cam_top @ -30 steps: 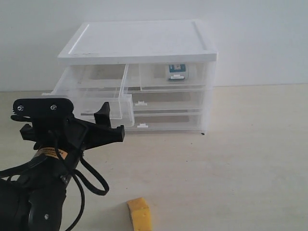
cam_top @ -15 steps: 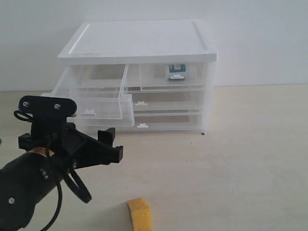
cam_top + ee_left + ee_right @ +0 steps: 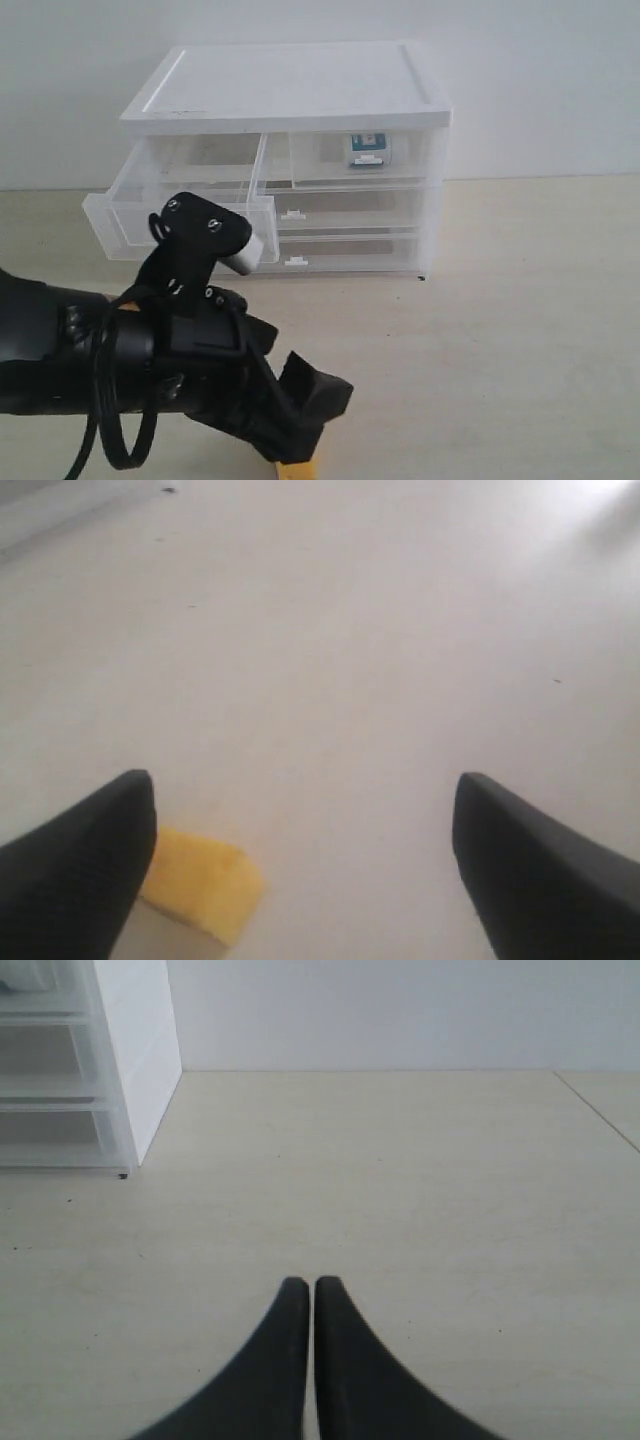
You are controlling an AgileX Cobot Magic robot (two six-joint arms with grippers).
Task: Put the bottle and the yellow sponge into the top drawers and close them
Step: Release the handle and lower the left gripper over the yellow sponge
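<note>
The yellow sponge (image 3: 200, 882) lies on the table, well below my open left gripper (image 3: 305, 785). In the exterior view only a sliver of the sponge (image 3: 298, 469) shows under the left gripper (image 3: 312, 408), low at the front. The left top drawer (image 3: 180, 218) stands pulled out. The right top drawer (image 3: 345, 160) is pushed in, and the bottle (image 3: 367, 150) shows through its clear front. My right gripper (image 3: 305, 1284) is shut on nothing above bare table, and it does not show in the exterior view.
The white-topped cabinet (image 3: 290, 85) stands at the back against the wall, with two full-width drawers (image 3: 350, 212) below the top ones. Its side (image 3: 140, 1060) also appears in the right wrist view. My left arm (image 3: 90, 350) fills the front left.
My left arm has swung down and to the right, away from the open drawer's front, and its open gripper now hangs over the sponge and covers most of it.
</note>
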